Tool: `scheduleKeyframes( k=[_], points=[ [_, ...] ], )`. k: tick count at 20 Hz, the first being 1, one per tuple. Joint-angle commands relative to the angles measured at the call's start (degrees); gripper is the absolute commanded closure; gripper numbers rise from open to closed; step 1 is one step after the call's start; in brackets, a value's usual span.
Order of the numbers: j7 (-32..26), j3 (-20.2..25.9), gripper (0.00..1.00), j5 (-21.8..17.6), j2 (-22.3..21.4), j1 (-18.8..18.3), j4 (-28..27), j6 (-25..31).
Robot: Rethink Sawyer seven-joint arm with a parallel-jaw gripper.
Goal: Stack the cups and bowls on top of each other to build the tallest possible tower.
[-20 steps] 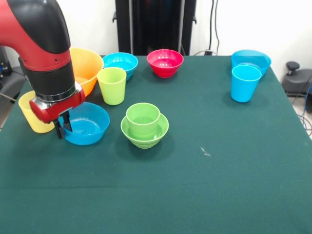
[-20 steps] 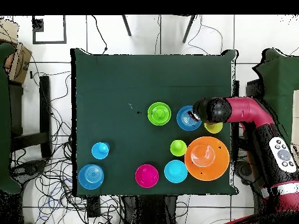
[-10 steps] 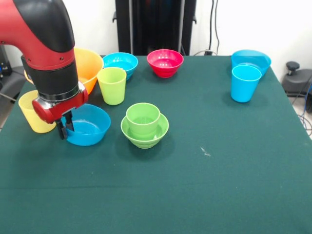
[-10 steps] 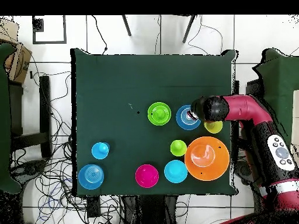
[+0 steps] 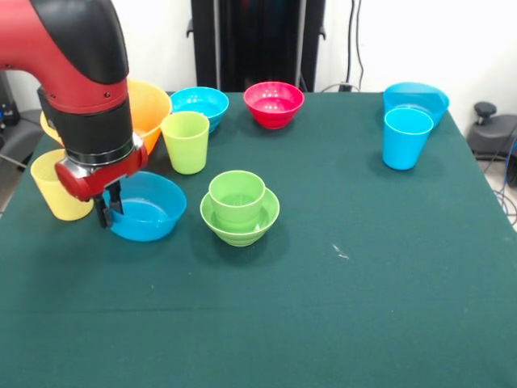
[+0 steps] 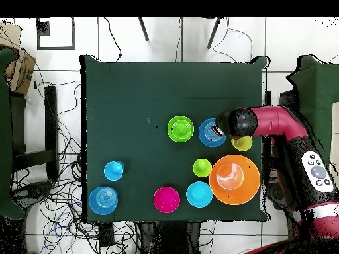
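Down low, the gripper (image 5: 107, 212) pinches the rim of the blue bowl (image 5: 149, 212) — right beside the tower (image 5: 239, 207).

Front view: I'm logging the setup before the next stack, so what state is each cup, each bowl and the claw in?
Green cup: upright, nested in the green bowl.
Yellow-green cup: upright, loose.
Pale yellow cup: upright, loose.
Sky blue cup: upright, loose.
Near blue bowl: upright, claw at its rim.
Orange bowl, far blue bowl, red bowl, shallow blue bowl: upright, unstacked.
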Motion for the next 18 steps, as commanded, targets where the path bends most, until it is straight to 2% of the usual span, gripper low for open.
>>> scheduleKeyframes(
  k=[1,13,18],
  points=[
    [-8.11,-4.13,1.0,0.72,-0.44,3.94,-0.27,8.19],
    [-10.81,-4.47,1.0,2.67,-0.95,4.61,-1.53,12.02],
    [-11.8,-4.1,1.0,2.72,-1.07,3.79,-1.18,12.64]
  ],
)
